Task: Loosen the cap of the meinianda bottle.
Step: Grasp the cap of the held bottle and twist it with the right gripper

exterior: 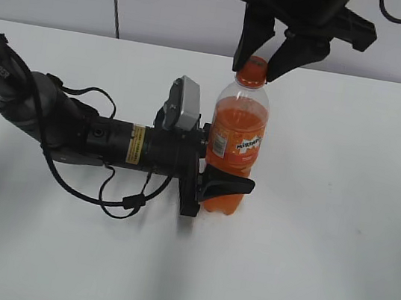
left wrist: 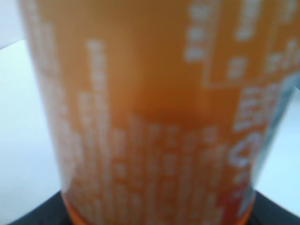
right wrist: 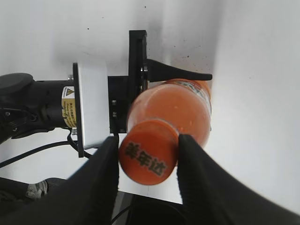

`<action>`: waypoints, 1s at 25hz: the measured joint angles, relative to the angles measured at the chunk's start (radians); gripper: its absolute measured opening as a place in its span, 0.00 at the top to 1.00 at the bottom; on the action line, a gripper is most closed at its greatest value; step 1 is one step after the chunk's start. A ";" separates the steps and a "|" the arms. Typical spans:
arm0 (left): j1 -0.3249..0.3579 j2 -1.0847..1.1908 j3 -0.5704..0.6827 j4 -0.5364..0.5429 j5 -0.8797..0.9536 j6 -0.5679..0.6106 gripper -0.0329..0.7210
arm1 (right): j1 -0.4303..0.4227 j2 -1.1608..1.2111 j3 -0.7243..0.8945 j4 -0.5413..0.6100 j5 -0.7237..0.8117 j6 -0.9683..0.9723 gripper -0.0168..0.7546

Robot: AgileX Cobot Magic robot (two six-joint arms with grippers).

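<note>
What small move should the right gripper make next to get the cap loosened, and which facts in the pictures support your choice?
Probably finish closing, then twist. The right gripper has a finger on either side of the cap, apparently touching it, while the left gripper clamps the meinianda bottle upright on the table, bracing it against turning.

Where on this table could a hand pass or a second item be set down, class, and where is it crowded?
Free: the bare table right of the meinianda bottle, and the front strip. Crowded: left of the bottle, where the left arm and cables lie, and above the cap, flanked by the right end effector.
</note>
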State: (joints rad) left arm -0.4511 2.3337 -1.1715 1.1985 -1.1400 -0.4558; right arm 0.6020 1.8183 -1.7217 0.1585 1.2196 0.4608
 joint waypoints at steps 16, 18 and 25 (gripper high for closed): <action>0.000 0.000 0.000 -0.002 0.002 -0.001 0.43 | 0.000 0.000 0.000 -0.016 0.000 -0.001 0.50; 0.000 0.000 0.000 -0.003 0.003 -0.001 0.43 | 0.000 0.000 0.000 -0.016 0.000 -0.001 0.50; 0.000 0.000 0.000 -0.007 0.003 -0.001 0.43 | 0.000 0.000 0.000 -0.017 0.000 -0.001 0.49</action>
State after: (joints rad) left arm -0.4511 2.3337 -1.1715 1.1911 -1.1374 -0.4567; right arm 0.6020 1.8183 -1.7217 0.1411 1.2196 0.4595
